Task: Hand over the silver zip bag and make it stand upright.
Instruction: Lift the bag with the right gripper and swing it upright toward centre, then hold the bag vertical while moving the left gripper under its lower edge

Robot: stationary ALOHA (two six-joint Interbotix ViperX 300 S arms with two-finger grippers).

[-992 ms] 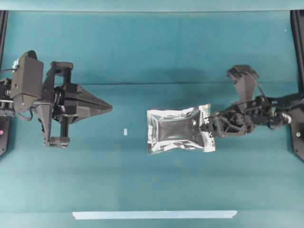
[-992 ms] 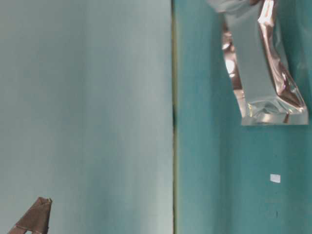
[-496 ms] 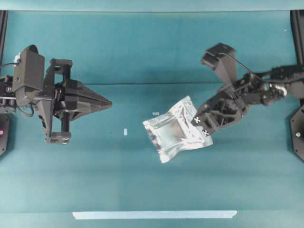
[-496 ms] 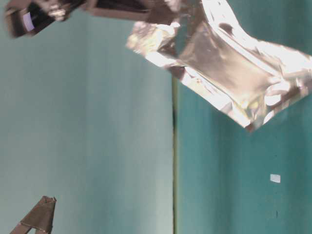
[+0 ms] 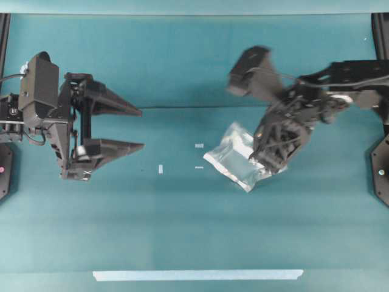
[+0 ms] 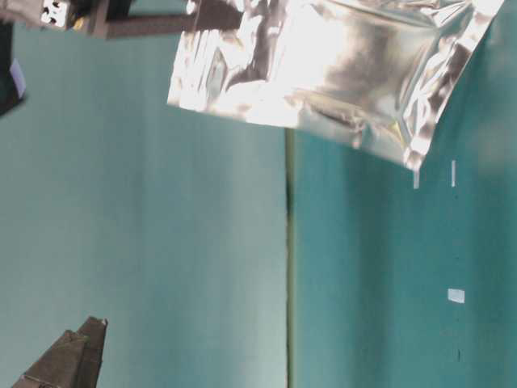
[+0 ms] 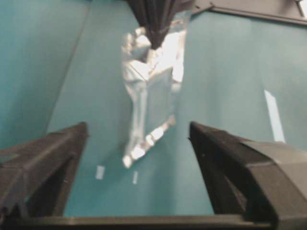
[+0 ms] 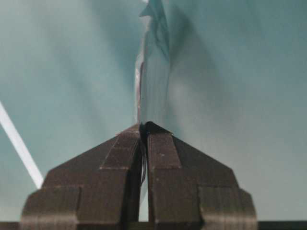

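The silver zip bag (image 5: 234,157) hangs in the air right of centre, with my right gripper (image 5: 268,162) shut on its right edge. In the right wrist view the shut gripper (image 8: 144,126) pinches the bag's (image 8: 153,72) thin edge. At the far left my left gripper (image 5: 142,129) is open, well apart from the bag. In the left wrist view the bag (image 7: 148,86) hangs edge-on ahead of the open gripper (image 7: 137,125), under the dark right gripper (image 7: 156,19). In the table-level view the bag (image 6: 339,73) fills the top and one left finger (image 6: 69,364) shows at the bottom.
Three small white tape scraps (image 5: 160,168) (image 5: 199,145) (image 5: 199,166) lie on the teal table between the arms. A long pale tape strip (image 5: 197,275) runs along the front edge. Dark frame rails (image 5: 382,36) stand at both sides.
My left gripper has gone from shut to wide open. The right arm has lifted and swung the bag up and round, turning it from flat to tilted, edge towards the left gripper.
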